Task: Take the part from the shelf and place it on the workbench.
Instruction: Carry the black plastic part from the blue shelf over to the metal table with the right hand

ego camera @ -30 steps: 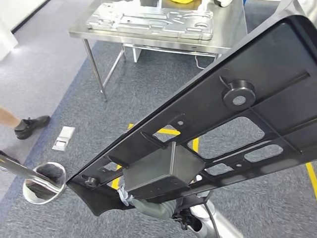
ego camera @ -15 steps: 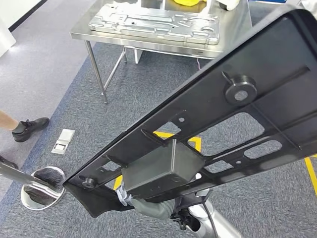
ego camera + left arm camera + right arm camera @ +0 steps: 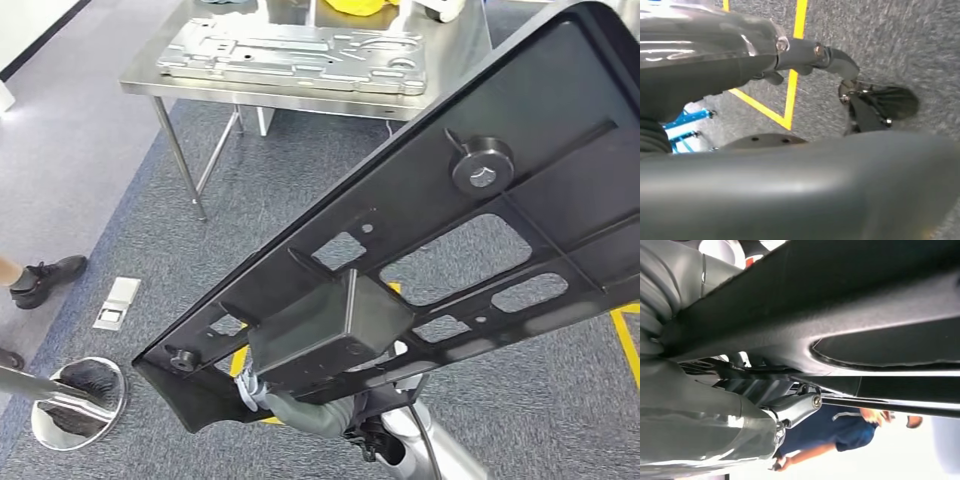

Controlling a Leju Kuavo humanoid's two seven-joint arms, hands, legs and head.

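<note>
A large black panel part (image 3: 423,200) with cut-outs, a round boss and a box-shaped housing (image 3: 332,325) hangs tilted across the head view, its low end at the left. My left hand (image 3: 302,412) grips it from underneath near the housing, its fingers hidden by the part. In the left wrist view the left hand (image 3: 810,52) is over grey carpet. My right hand (image 3: 696,425) presses against the underside of the part (image 3: 866,285) in the right wrist view. The steel workbench (image 3: 226,92) stands ahead at the upper left.
A flat metal stamped plate (image 3: 294,55) lies on the workbench beside something yellow (image 3: 355,6). A person's shoe (image 3: 45,275), a floor socket (image 3: 117,303) and a shiny round stand base (image 3: 75,400) are at the left. Yellow tape (image 3: 625,340) marks the carpet. A person in blue (image 3: 836,432) stands near.
The whole view has shifted: workbench, shoe and floor socket slid leftward, so the camera moved. The black part stays held in the same pose in front of me.
</note>
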